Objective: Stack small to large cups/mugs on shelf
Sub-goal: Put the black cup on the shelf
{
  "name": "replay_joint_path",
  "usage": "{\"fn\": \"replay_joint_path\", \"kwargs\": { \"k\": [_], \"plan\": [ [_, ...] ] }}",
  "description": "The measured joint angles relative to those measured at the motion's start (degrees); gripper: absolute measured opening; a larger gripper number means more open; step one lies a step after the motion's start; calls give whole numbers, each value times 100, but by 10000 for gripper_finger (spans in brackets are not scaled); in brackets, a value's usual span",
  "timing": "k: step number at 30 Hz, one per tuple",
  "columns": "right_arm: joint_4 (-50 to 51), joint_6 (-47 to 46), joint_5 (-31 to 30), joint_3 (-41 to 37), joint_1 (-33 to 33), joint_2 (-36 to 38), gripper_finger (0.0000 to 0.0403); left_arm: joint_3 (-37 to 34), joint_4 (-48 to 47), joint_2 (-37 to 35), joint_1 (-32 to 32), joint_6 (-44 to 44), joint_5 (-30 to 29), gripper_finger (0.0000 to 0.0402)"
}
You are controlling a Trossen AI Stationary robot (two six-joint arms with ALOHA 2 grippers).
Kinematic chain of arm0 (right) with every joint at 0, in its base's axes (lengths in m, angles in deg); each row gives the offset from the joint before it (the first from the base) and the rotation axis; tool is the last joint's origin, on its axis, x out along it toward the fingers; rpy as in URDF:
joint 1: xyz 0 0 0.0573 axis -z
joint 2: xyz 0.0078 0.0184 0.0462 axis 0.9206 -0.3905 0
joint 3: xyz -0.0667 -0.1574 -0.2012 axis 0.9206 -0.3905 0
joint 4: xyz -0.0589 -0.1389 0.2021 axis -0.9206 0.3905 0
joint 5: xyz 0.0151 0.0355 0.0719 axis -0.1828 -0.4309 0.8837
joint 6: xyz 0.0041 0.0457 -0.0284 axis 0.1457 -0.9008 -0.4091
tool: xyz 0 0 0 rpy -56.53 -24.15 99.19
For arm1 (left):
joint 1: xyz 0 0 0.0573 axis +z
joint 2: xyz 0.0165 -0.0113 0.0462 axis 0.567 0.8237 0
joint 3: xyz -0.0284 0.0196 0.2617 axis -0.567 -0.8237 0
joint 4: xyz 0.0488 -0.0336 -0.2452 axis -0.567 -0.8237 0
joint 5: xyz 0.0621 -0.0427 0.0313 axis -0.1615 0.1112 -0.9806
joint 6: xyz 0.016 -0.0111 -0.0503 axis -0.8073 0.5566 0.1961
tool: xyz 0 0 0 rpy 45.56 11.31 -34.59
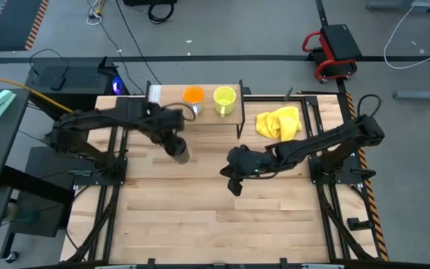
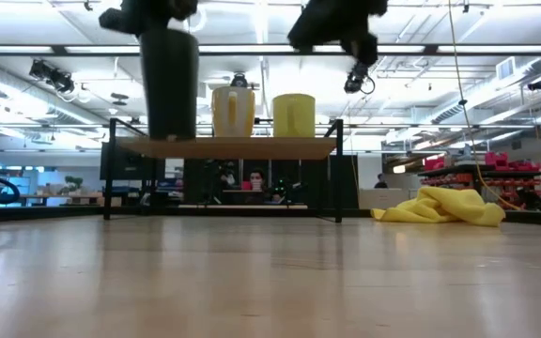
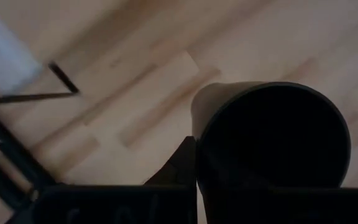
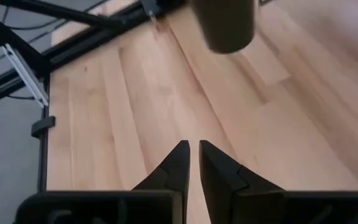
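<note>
High view: left gripper (image 1: pixel 178 149) pinching the black cup (image 1: pixel 181 155) over the worktop (image 1: pixel 200 217), just in front of the shelf (image 1: pixel 209 119) and toward its left half. On the shelf, along the worktop's far edge: orange-inside mug (image 1: pixel 193 96) left, yellow-green mug (image 1: pixel 224 98) right, close together. Yellow cloth (image 1: pixel 279 122) crumpled near the far right corner. Right gripper (image 1: pixel 233 179) over the worktop's middle, well apart from the shelf, holding nothing.

Low view: black cup (image 2: pixel 168 83) upright and lifted off the worktop (image 2: pixel 270 282), base about level with the shelf (image 2: pixel 228 147) top, hanging before its left part. Orange-inside mug (image 2: pixel 234 112) and yellow-green mug (image 2: pixel 294 115) upright on the shelf top. Yellow cloth (image 2: pixel 440 207) lying low at the right. Right gripper (image 2: pixel 334 23) dark at the top, raised well above the wood.

Left wrist view: black cup (image 3: pixel 272 140) seen from above its round mouth, one dark finger (image 3: pixel 182 165) pressed against its wall; wood of the worktop (image 3: pixel 135 93) below.

Right wrist view: right gripper (image 4: pixel 193 163) with fingers nearly together, a thin gap between, empty, above bare worktop (image 4: pixel 135 106); black cup (image 4: pixel 224 23) farther off.
</note>
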Motion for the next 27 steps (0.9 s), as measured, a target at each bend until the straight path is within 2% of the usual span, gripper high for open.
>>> {"fn": "replay_joint_path", "kwargs": {
  "k": [3,8,14,27],
  "plan": [
    [54,8,-217,0,-138,192,43,539,-372,1,261,-177,-127,9],
    [215,7,-230,0,-272,339,43,1287,-803,0,802,-410,-272,8],
    [606,-84,-230,0,-397,323,43,1854,-817,0,1525,-764,-308,8],
    [746,-303,-254,0,-467,317,43,2031,-819,112,2943,-1586,-268,8]
  ]
}}
